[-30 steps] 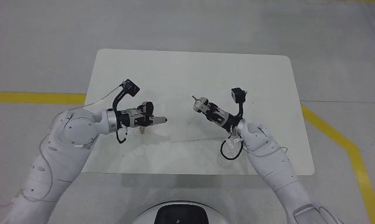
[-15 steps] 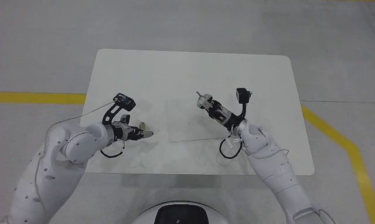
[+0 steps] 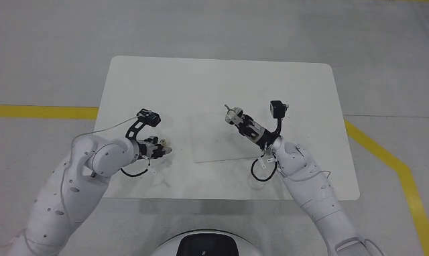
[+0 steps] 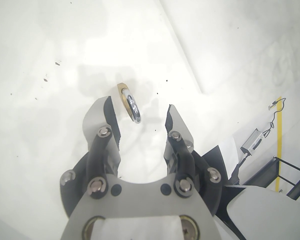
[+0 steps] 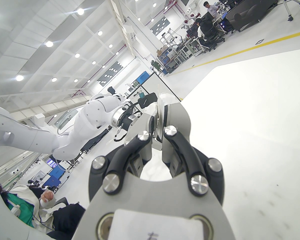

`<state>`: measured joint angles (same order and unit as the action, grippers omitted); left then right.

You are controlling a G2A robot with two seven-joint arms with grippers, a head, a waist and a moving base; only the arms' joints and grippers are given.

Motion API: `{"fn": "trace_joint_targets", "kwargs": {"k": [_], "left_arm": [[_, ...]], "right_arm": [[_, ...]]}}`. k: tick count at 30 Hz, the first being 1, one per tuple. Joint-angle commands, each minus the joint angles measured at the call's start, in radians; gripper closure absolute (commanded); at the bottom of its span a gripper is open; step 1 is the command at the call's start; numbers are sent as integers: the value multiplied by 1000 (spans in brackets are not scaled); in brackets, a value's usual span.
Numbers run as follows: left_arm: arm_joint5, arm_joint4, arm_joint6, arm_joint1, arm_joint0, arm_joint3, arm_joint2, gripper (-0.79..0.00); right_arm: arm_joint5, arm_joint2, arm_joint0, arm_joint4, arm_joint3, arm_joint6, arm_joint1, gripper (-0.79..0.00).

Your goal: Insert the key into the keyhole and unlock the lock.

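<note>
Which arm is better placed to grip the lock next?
Left. The left pincer is open, and the lock lies on the table between its fingertips and just ahead of them. The right pincer is shut on the key, well apart from the lock.

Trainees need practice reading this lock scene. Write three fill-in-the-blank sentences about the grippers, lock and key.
1. The left gripper is ____, with one finger on each side of the lock.
2. The lock rests on the white ____.
3. The right gripper is ____ on the key.
Missing words: open; table; shut.
</note>
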<state>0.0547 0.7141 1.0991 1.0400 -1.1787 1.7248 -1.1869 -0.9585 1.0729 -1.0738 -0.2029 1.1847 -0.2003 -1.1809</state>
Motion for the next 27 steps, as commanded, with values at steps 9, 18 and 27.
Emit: {"fn": "trace_joint_targets", "kwargs": {"k": [9, 18, 27], "left_arm": [[3, -14, -2, 2, 15, -21, 13, -203], [1, -16, -7, 4, 35, -38, 24, 0], [-5, 22, -46, 5, 48, -46, 34, 0]], "right_arm": [[0, 0, 0, 0, 0, 0, 0, 0], [0, 0, 0, 0, 0, 0, 0, 0], [0, 0, 0, 0, 0, 0, 0, 0]]}}
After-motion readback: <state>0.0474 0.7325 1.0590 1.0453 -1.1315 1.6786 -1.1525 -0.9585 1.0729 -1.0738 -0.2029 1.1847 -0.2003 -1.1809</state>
